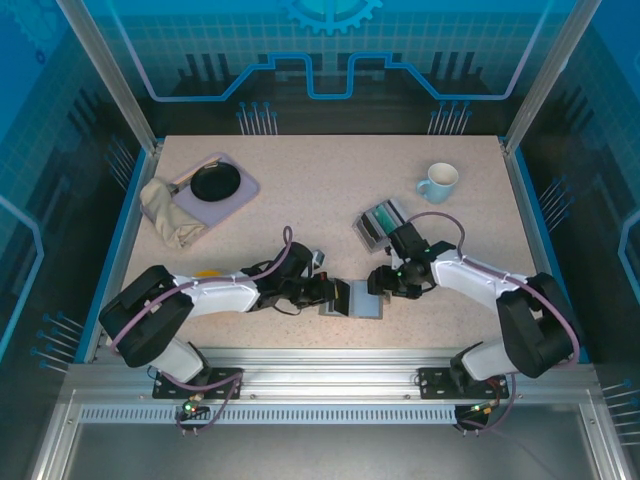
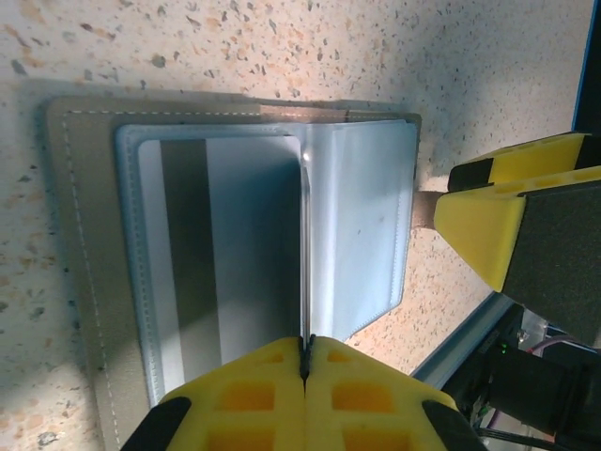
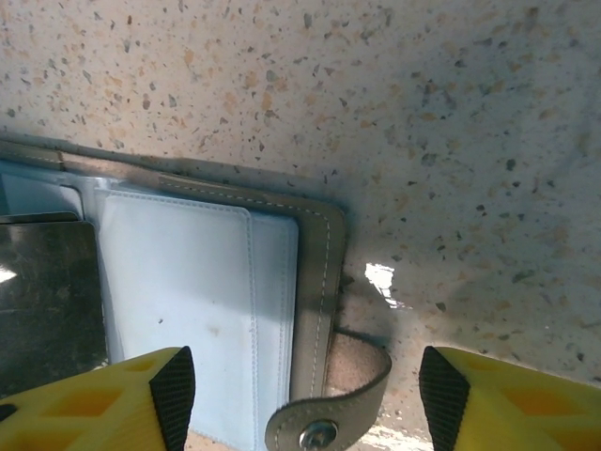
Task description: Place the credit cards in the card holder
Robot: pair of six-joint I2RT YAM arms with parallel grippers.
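The grey card holder (image 1: 362, 300) lies open on the table between both grippers. Its pale-blue pockets (image 2: 362, 225) face up, and a card with a dark stripe (image 2: 221, 249) sits in the left pocket. My left gripper (image 2: 307, 362) is shut on a thin upright dark card over the holder. My right gripper (image 3: 308, 399) stands open over the holder's right edge (image 3: 315, 282), its snap strap (image 3: 329, 423) between the fingers without touching either. Several teal credit cards (image 1: 381, 216) stand in a clear slotted box behind the right gripper.
A pale mug (image 1: 437, 182) stands at the back right. A lilac tray (image 1: 238, 197) with a black pan and a beige cloth (image 1: 168, 213) lie at the back left. A small flat yellow thing (image 1: 207, 272) rests by the left arm.
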